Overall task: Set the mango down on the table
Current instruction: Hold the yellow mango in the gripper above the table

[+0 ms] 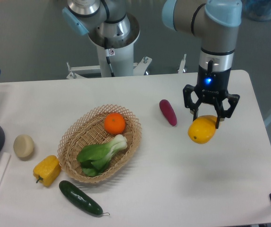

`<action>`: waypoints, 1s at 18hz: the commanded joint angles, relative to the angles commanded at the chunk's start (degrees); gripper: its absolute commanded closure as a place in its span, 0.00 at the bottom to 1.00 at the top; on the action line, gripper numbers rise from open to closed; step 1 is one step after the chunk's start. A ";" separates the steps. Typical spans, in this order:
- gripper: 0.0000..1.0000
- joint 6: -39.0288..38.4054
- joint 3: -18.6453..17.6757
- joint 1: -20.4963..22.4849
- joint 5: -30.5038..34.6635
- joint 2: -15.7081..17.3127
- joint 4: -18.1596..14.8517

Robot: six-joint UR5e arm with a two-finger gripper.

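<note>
Here, tool [206,121] grips smooth oblong mango [202,130].

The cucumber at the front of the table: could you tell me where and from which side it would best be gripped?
Grip the cucumber across its middle, coming straight down from above. It lies flat on the table, long and slim, slanting from upper left to lower right, so the fingers should close across its narrow width, square to that slant. The basket sits close behind its upper end, so the midsection probably gives more room.
</note>
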 joint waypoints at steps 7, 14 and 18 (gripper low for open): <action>0.67 0.70 -1.23 0.88 0.17 -0.09 0.00; 0.67 1.93 -3.95 0.79 3.42 -1.76 0.62; 0.67 2.63 -4.13 0.70 6.32 -4.21 1.05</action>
